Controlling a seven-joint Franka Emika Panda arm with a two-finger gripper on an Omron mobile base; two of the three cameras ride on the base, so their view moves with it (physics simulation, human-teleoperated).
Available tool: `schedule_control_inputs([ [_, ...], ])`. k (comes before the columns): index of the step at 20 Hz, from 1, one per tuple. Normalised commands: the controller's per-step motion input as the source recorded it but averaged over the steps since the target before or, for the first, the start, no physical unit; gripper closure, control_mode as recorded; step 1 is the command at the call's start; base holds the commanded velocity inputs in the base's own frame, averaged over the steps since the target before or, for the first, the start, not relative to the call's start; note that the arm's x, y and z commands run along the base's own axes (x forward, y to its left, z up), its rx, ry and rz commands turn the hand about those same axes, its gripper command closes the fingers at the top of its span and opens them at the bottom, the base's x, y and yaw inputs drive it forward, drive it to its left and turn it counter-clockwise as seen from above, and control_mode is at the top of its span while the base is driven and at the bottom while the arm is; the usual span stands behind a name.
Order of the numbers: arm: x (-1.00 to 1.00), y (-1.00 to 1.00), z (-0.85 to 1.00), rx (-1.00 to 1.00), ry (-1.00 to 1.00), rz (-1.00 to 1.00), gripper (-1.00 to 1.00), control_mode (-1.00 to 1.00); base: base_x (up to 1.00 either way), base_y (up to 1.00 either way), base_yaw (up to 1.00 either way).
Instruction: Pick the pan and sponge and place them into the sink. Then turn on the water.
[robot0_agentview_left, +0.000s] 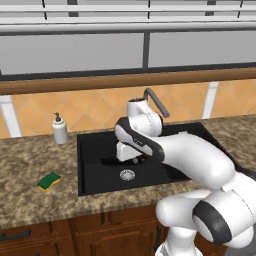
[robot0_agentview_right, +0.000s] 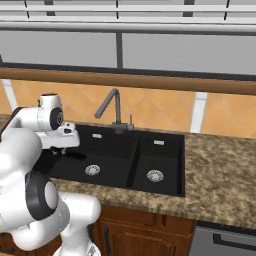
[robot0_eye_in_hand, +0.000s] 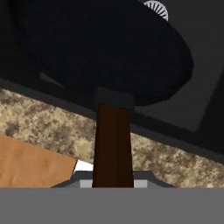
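The pincer (robot0_agentview_left: 134, 160) pinches the pan (robot0_eye_in_hand: 105, 48) by its handle, over the sink (robot0_agentview_left: 92, 172). Sponge (robot0_agentview_left: 49, 181) waits on the table (robot0_agentview_left: 30, 165) at nine o'clock of the sink; no water runs.

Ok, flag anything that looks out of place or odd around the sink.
Nothing looks spilled or damaged. The sponge lies on the counter left of the sink, not yet in it. The gripper, shut on the pan handle, holds the pan over the left basin. No water runs from the faucet.
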Motion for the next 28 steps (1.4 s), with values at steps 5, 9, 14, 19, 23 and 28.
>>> schedule_control_inputs([
  [5,0.02,0.68,0.0,-0.07,-0.12,-0.59,1.0,-1.0,0.0,0.0,0.0],
  [9,0.0,0.54,0.0,-0.01,-0.15,-0.59,1.0,-1.0,0.0,0.0,0.0],
  [14,0.01,0.34,-0.07,0.0,-0.1,-0.58,1.0,-1.0,0.0,0.0,0.0],
  [19,0.01,0.11,-0.13,0.0,-0.18,-0.5,1.0,-1.0,0.0,0.0,0.0],
  [23,0.27,0.01,-0.26,0.0,-0.08,-0.41,1.0,-1.0,0.0,0.0,0.0],
  [28,0.52,-0.28,-0.18,0.0,0.08,-0.24,1.0,-1.0,0.0,0.0,0.0],
])
